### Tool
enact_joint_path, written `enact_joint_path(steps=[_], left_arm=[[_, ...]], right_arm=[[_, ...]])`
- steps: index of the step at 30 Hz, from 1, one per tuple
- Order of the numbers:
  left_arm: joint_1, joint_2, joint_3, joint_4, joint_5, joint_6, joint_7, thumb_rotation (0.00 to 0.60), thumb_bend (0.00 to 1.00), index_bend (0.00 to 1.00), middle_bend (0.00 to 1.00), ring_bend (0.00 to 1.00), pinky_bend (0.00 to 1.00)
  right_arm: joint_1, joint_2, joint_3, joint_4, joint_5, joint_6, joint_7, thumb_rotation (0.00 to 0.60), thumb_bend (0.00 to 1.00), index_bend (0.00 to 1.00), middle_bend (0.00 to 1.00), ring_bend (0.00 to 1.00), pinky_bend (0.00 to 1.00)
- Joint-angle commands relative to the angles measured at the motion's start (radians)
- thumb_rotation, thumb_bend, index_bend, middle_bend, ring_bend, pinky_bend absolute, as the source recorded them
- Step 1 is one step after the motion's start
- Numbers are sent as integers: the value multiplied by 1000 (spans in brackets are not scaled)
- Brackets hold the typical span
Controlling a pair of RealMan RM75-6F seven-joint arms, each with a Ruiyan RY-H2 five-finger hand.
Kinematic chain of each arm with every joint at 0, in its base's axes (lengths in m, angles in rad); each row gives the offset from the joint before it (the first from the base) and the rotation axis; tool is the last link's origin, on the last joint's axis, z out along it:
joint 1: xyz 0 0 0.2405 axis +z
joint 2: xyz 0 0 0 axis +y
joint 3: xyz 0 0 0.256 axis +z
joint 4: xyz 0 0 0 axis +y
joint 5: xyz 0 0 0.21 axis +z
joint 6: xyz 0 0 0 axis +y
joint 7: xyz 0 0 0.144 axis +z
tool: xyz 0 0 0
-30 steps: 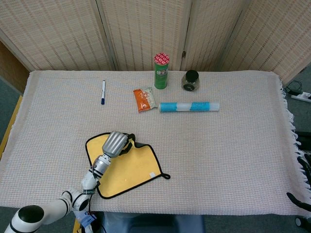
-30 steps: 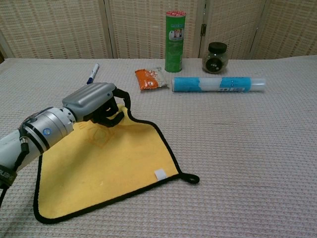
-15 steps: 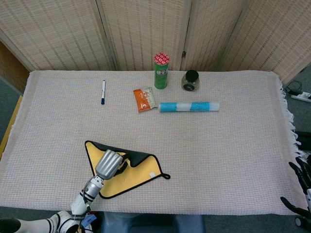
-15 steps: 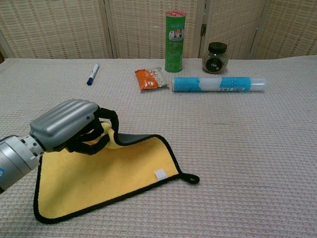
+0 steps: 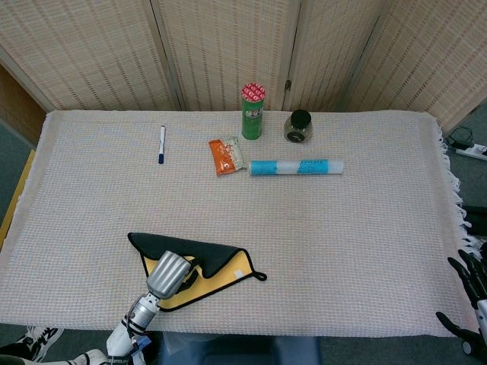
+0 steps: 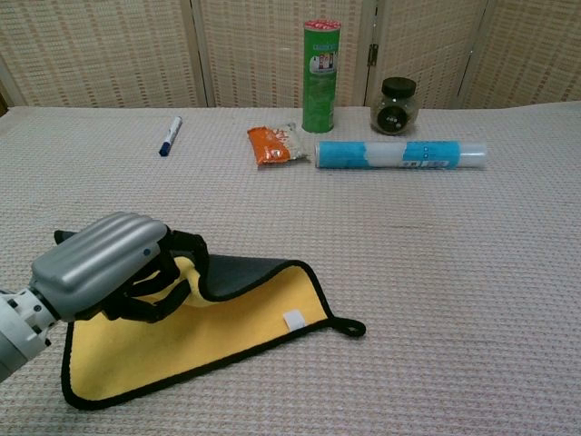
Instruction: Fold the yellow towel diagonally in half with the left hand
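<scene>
The yellow towel [image 5: 228, 267] [image 6: 245, 313] with black trim lies near the table's front left, its far part turned over toward me so the dark underside [image 5: 194, 248] [image 6: 238, 272] shows. My left hand [image 5: 170, 274] [image 6: 113, 267] grips the towel's far corner, fingers curled around the black edge, just above the yellow face. A white tag [image 6: 292, 319] and a black loop [image 6: 350, 327] mark the towel's right corner. My right hand [image 5: 470, 281] shows only as dark fingers at the far right edge of the head view, off the table.
At the back stand a green can [image 5: 253, 111] and a dark jar [image 5: 298, 126]. An orange packet [image 5: 225, 155], a blue-white roll [image 5: 297, 166] and a blue pen [image 5: 161, 144] lie in front of them. The table's front edge runs close under the towel.
My left hand has pulled the towel's far corner further toward the front edge. More dark underside now shows, and less yellow remains uncovered.
</scene>
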Motion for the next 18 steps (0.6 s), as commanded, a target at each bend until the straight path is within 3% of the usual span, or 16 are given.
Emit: enact_joint_path(steps=[1,18], left_arm=[[16,7,12,-15,15,14,5,600,580,625,1000,1000,1000],[107,66,62,-72,65,52,3,600,580,626,1000,1000,1000]], right_arm=[[2,-2,-3,-3,-6,-2,-8,600,242,0,0,0,0],[10,-13,-15,-18,-27,-12,-46,600,242,0,0,0,0]])
